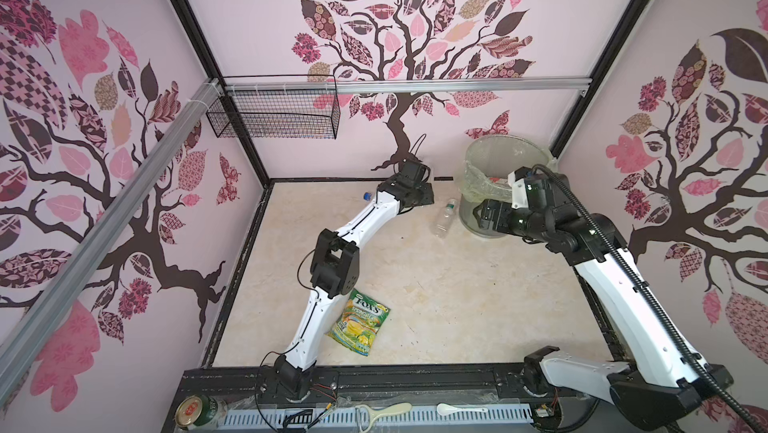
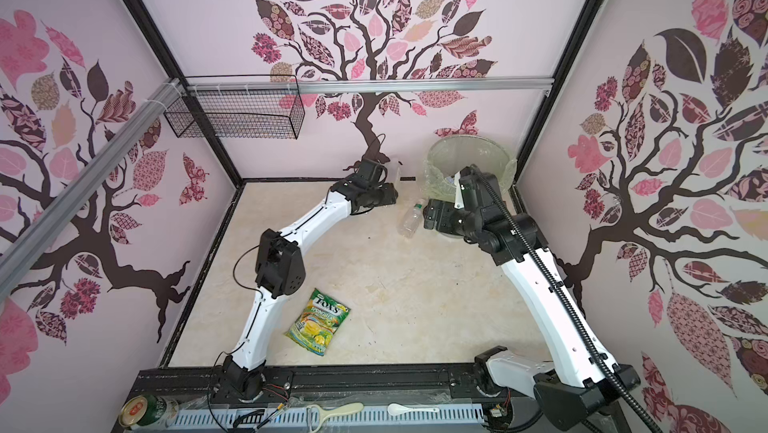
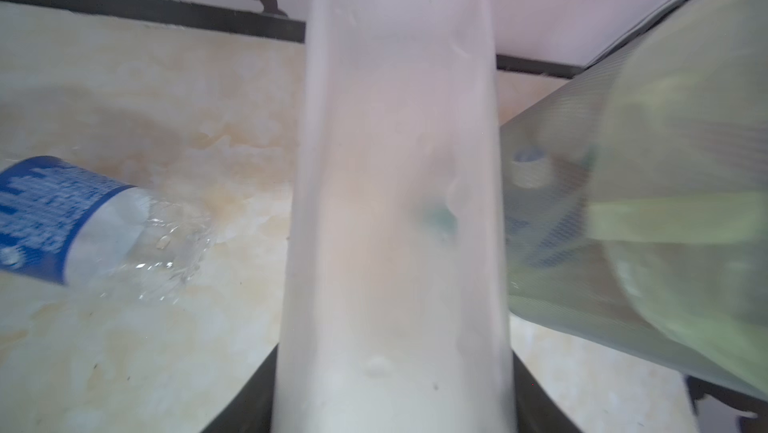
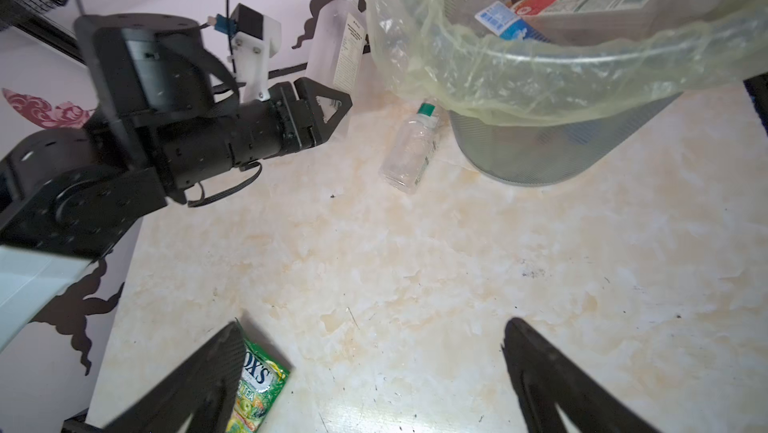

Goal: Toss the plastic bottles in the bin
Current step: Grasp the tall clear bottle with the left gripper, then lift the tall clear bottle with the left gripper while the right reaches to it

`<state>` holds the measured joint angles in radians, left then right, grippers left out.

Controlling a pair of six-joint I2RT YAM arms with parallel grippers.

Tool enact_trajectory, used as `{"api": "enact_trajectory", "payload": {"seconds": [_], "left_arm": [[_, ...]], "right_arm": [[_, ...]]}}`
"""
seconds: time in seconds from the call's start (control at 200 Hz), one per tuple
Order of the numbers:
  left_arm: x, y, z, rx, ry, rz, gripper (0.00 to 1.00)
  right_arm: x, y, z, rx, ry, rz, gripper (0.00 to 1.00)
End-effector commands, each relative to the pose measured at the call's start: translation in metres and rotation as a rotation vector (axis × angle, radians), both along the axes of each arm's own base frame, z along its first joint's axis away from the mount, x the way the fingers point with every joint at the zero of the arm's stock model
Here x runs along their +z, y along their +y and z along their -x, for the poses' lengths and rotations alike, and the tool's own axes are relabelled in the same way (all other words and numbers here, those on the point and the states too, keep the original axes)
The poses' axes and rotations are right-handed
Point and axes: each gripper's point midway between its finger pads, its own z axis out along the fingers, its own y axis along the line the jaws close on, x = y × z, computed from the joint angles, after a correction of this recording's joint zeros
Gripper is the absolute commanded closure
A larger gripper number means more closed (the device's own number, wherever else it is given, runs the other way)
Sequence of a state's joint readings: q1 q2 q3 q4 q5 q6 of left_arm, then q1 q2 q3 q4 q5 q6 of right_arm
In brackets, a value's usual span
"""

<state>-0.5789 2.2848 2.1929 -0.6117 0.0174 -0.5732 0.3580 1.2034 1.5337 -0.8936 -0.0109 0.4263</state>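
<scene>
At the back wall, left pincer (image 4: pixel 334 105) clamped on an upright clear bottle (image 4: pixel 336 32).
Its wrist view shows a blue-labelled bottle (image 3: pixel 62 219) lying alongside, mostly arm-hidden from above; right pincer (image 4: pixel 374 368) gapes empty above the table (image 4: pixel 457 264), green-capped bottle (image 4: pixel 409 148) lying just beside the bin (image 4: pixel 540 152).

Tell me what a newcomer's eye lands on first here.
The big liner-draped bin in the far right corner, bottles already inside, draws the eye first, with a green-capped bottle lying at its foot. Next comes the left tool set around an upright clear bottle by the back wall, then the bright candy bag flat near the front.
</scene>
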Motion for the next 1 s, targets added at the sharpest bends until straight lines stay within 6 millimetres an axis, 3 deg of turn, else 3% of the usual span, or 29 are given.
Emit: {"api": "enact_trajectory", "payload": {"seconds": [0.0,0.05,0.065,0.115,0.27,0.42,0.565,0.755,0.995], "left_arm": [[0.043,0.012,0.024,0.03,-0.036,0.067,0.43],[0.06,0.021,0.039,0.031,-0.056,0.08,0.44],[0.055,0.026,0.045,0.029,-0.044,0.069,0.44],[0.064,0.035,0.061,0.023,-0.051,0.068,0.44],[0.1,0.068,0.113,0.024,-0.083,0.103,0.44],[0.118,0.1,0.162,0.051,-0.095,0.131,0.45],[0.121,0.131,0.198,0.094,-0.097,0.119,0.45],[0.117,0.154,0.23,0.121,-0.076,0.138,0.45],[0.119,0.16,0.243,0.104,-0.07,0.132,0.46]], "right_arm": [[0.03,0.012,-0.011,0.014,-0.045,-0.077,0.0],[0.041,0.018,-0.018,0.023,-0.056,-0.105,0.0],[0.042,0.019,-0.019,0.027,-0.054,-0.109,0.0],[0.053,0.029,-0.025,0.048,-0.061,-0.154,0.0],[0.065,0.062,-0.046,0.128,-0.033,-0.291,0.01],[0.056,0.093,-0.067,0.203,0.033,-0.412,0.01],[0.045,0.138,-0.072,0.34,0.065,-0.51,0.0],[0.036,0.185,-0.069,0.457,0.096,-0.636,0.01],[0.031,0.251,-0.051,0.614,0.106,-0.634,0.0]]}}
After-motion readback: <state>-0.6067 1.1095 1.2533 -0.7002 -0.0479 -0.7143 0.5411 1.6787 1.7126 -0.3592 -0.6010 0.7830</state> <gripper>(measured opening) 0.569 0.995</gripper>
